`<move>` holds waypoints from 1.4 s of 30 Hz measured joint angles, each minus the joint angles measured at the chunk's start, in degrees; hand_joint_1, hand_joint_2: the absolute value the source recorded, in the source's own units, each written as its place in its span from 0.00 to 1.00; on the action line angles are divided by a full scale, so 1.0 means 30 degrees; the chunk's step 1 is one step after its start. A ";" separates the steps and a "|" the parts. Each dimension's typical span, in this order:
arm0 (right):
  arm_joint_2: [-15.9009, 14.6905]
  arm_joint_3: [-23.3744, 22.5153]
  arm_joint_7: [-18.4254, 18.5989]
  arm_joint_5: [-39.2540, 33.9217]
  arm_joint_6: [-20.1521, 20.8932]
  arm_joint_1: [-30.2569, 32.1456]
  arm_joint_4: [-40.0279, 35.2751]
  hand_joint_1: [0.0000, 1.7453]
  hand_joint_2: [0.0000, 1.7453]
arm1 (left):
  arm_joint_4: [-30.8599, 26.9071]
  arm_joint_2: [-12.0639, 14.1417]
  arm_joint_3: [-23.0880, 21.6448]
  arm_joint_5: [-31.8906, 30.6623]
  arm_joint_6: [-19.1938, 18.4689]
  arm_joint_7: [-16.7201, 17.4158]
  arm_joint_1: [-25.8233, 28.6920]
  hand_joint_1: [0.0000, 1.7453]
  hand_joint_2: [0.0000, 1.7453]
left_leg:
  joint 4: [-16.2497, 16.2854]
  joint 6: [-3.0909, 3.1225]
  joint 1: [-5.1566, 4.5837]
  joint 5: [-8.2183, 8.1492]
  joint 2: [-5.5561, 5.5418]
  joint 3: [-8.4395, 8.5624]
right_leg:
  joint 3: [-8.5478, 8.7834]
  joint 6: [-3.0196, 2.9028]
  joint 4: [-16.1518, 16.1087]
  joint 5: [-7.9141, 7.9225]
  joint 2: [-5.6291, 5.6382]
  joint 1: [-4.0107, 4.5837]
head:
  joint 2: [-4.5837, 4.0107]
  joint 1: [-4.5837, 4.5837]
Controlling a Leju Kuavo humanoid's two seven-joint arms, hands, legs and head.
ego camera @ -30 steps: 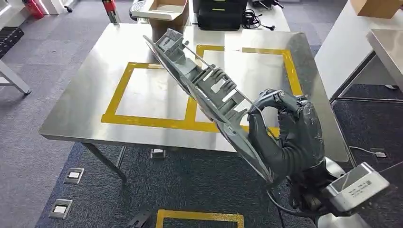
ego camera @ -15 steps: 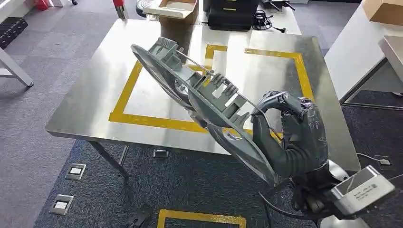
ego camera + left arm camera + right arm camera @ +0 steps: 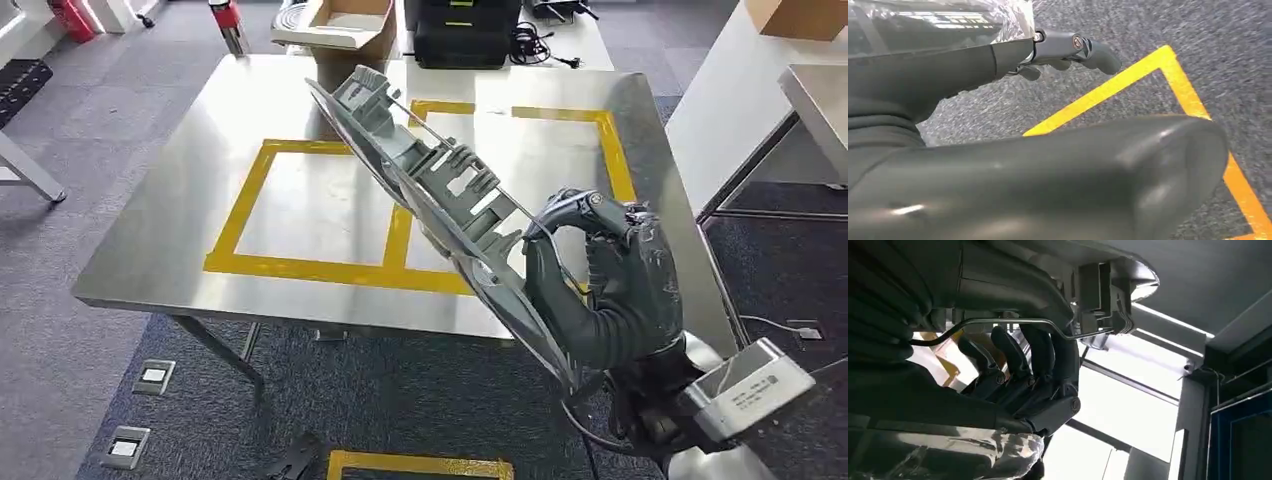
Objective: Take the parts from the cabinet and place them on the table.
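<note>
The robot's right hand (image 3: 600, 285) grips a long grey part (image 3: 430, 190), tilted above the steel table (image 3: 150, 220) near its front right corner. The left hand (image 3: 1068, 47) hangs over carpet, fingers loosely extended, holding nothing.

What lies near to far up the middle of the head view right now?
Yellow floor marking → carpet → steel table with yellow tape squares → cardboard box beyond the far edge.

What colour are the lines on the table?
Yellow. The tape lines make boxes on the shiny table, clearest in the head view.
</note>
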 joint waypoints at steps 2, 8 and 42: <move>0.0000 0.0007 0.0271 0.0256 -0.0037 -0.0142 0.0051 1.00 1.00 | -0.0007 0.0007 0.0007 -0.0015 0.0022 0.0000 -0.0048 0.00 1.00 | -0.0638 0.0209 -0.0116 -0.0350 -0.0015 0.0495 | -0.0076 0.0171 0.0171 -0.0116 0.0035 0.0107 | 0.0000 0.0007; -0.0022 0.0015 0.1466 0.0874 -0.0175 -0.0706 0.0394 1.00 1.00 | 0.0000 -0.0058 0.0007 -0.0219 0.0467 -0.0131 -0.0070 0.00 1.00 | -0.0927 0.0368 -0.0132 -0.0602 -0.0099 0.0444 | -0.0244 0.0208 0.0110 -0.0048 -0.0030 0.0105 | 0.0000 0.0015; 0.0466 0.3227 0.8430 0.3148 0.1908 -0.7895 1.4519 1.00 1.00 | 0.0036 -0.0845 0.0146 -0.0721 0.0044 0.0939 -0.0067 0.00 1.00 | -0.0992 0.0620 -0.0199 -0.0502 -0.0095 0.0490 | -0.0194 0.0446 -0.0017 0.0087 -0.0062 0.0055 | 0.0000 0.0000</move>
